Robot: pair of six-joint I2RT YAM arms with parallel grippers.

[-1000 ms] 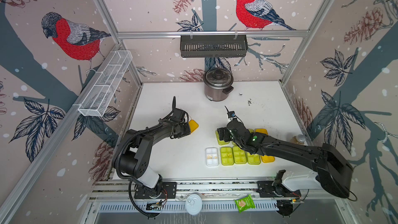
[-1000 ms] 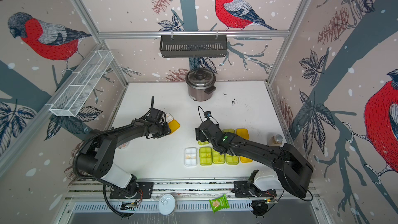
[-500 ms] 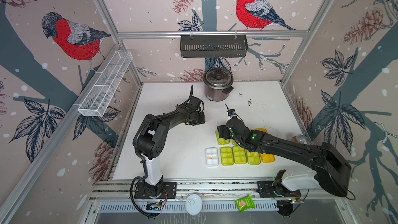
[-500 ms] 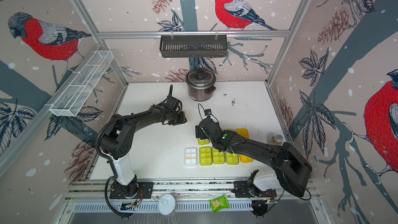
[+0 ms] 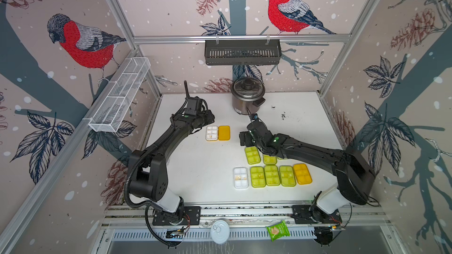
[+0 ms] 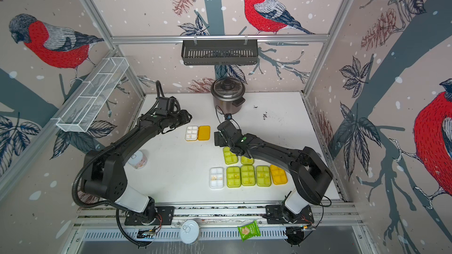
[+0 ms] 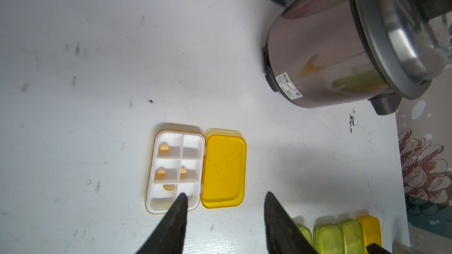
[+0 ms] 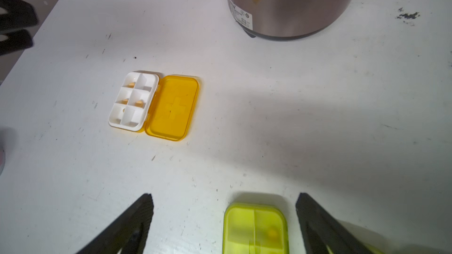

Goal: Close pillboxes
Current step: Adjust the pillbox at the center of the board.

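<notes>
One pillbox lies open mid-table, its white tray (image 5: pixel 211 133) beside its flat orange lid (image 5: pixel 224 133); the tray (image 7: pixel 176 172) holds a few orange pills. My left gripper (image 5: pixel 210 118) (image 7: pixel 225 195) hovers open just behind and left of it, holding nothing. My right gripper (image 5: pixel 244 139) (image 8: pixel 224 197) is open too, over the far end of a shut lime pillbox (image 8: pixel 254 228). In front, a row of shut pillboxes runs from a clear-lidded one (image 5: pixel 240 177) through three lime ones (image 5: pixel 272 175) to an orange one (image 5: pixel 302 173). More lime pillboxes (image 5: pixel 252 155) sit partly under the right arm.
A steel rice cooker (image 5: pixel 247 94) stands at the back centre. A small white can (image 6: pixel 138 159) sits by the left arm's elbow. A round can lid (image 5: pixel 220 232) and a green snack packet (image 5: pixel 277 230) lie off the front edge. Wire baskets hang on the walls.
My left gripper has opened and drawn back from the orange-lidded pillbox, which now lies uncovered and open. My right gripper has opened a little wider and moved back a little.
</notes>
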